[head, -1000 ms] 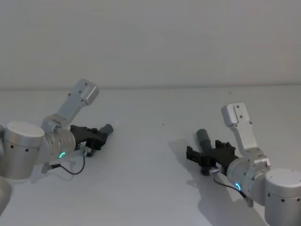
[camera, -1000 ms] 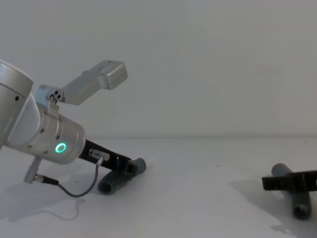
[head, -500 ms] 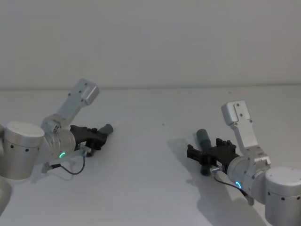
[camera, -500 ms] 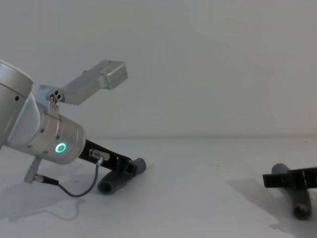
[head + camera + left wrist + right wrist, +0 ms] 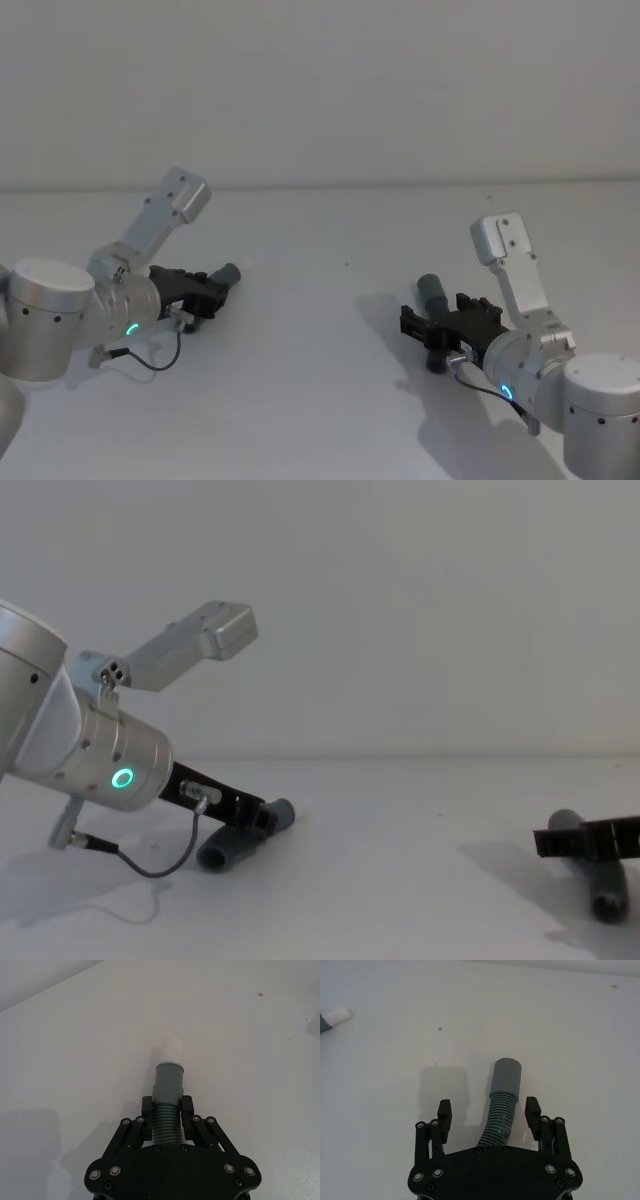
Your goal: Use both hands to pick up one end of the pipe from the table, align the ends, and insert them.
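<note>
Head view: locate the left gripper (image 5: 205, 290) at the middle left of the frame and the right gripper (image 5: 440, 327) at the lower right. Both sit low over the white table (image 5: 320, 410) and are well apart from each other.

Left wrist view: confirm that the left gripper's fingers (image 5: 148, 1109) are closed on the ribbed middle of the left pipe piece (image 5: 167, 1097), with one finger pressing on each side. The smooth grey cuff (image 5: 168, 1079) projects beyond the fingertips, and a narrower whitish tip (image 5: 172, 1047) extends from that cuff.

Right wrist view: note that the right gripper's fingers (image 5: 445, 1112) are spread wide. The right pipe piece (image 5: 501, 1102) lies between them on the table, and you can see a clear gap on both sides, so neither finger touches it. Its round cuff (image 5: 507, 1076) points away from the gripper, and the ribbed section bends slightly under the gripper body. Farther off across the table you can see the whitish tip of the left piece.

Chest view: observe the left pipe piece at the lower left of the frame. It is gripped but lies slantwise on the table, with its far end pointing toward the centre. At the lower right edge, the right gripper crosses over the right pipe piece, which lies on the table.
</note>
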